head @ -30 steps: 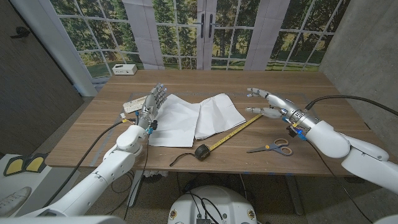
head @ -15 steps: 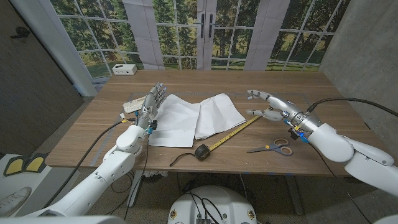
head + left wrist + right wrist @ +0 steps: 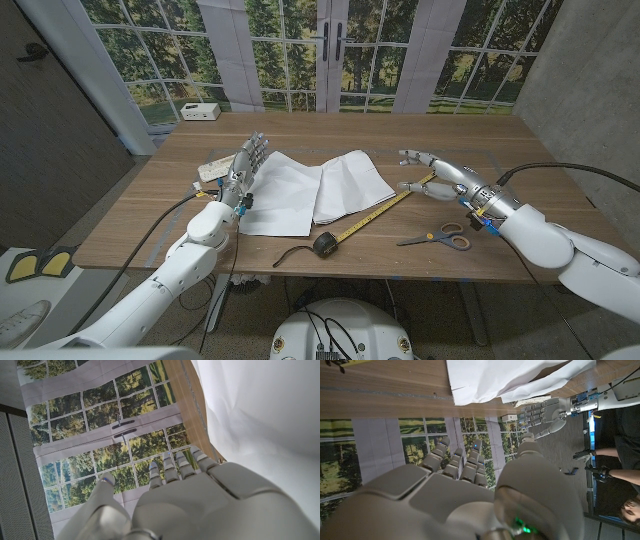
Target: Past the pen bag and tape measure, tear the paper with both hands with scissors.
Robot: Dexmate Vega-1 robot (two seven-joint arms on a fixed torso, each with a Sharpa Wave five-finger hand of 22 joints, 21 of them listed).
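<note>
You had the paper [image 3: 312, 190] spread at the centre of the head view, two white sheets overlapping on the wooden table [image 3: 300, 135], and both hands were empty. Your left hand [image 3: 243, 168] stood at the sheet's left edge, fingers straight and slightly apart, gripping nothing; that looked like a post from which it could pin or pinch that side. A light-coloured flat thing, perhaps the pen bag [image 3: 211, 169], lay just behind it toward the frame's left, too hidden to name for certain.

Your right hand [image 3: 430, 172] hovered right of centre with thumb and fingers parted, holding nothing, above the far end of the yellow tape measure [image 3: 365, 217]. The tape ran diagonally down to its dark case below the paper's lower edge, so it lay between your right hand and the sheet. The scissors [image 3: 438, 238] rested untouched below that hand, nearer the table's front edge. I judged your right hand was drifting slightly away from the paper's right edge, with the tear not yet begun.
</note>
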